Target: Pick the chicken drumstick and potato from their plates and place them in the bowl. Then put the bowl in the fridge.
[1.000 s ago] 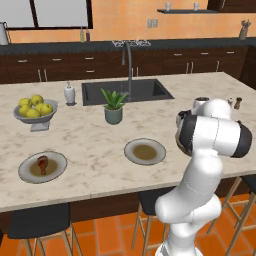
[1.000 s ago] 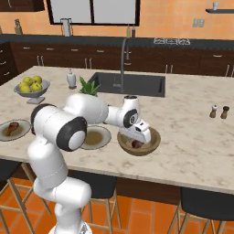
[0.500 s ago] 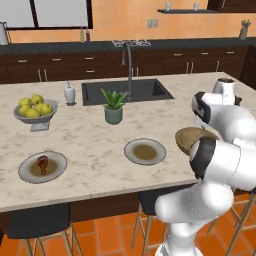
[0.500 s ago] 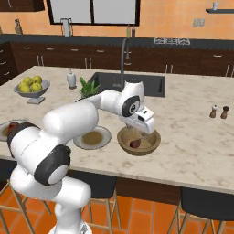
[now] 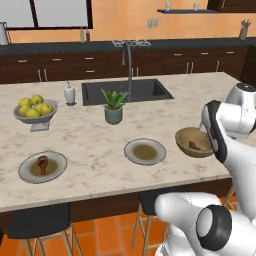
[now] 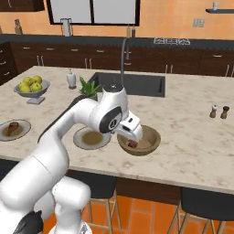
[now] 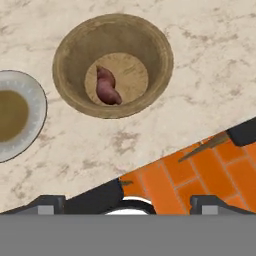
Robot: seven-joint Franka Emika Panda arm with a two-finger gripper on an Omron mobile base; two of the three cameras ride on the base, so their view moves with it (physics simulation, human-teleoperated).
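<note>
The tan wooden bowl [image 5: 183, 135] [image 6: 153, 137] [image 7: 70, 55] stands near the counter's front edge with the potato [image 5: 194, 146] [image 6: 133, 144] [image 7: 107, 86] lying in it. To its left is a grey plate [image 5: 145, 151] [image 6: 91, 138] [image 7: 15, 115] with only brown sauce on it. The chicken drumstick [image 5: 42, 164] [image 6: 12, 127] rests on the other plate [image 5: 26, 173] [image 6: 18, 132] far to the left. My gripper [image 6: 135, 132] [image 7: 130, 204] hovers open above the counter edge by the bowl's near side, fingers wide apart and holding nothing.
A grey footed fruit bowl [image 5: 35, 111] [image 6: 32, 87], a soap bottle [image 5: 69, 93], a potted plant [image 5: 113, 105] and the sink [image 5: 125, 91] sit farther back. Salt and pepper shakers [image 6: 218, 112] stand at the right. Stools and orange tile floor [image 7: 210, 170] lie below the counter edge.
The arm has swung and my hand has drawn back from over the bowl toward the counter's front edge. The potato stays in the bowl.
</note>
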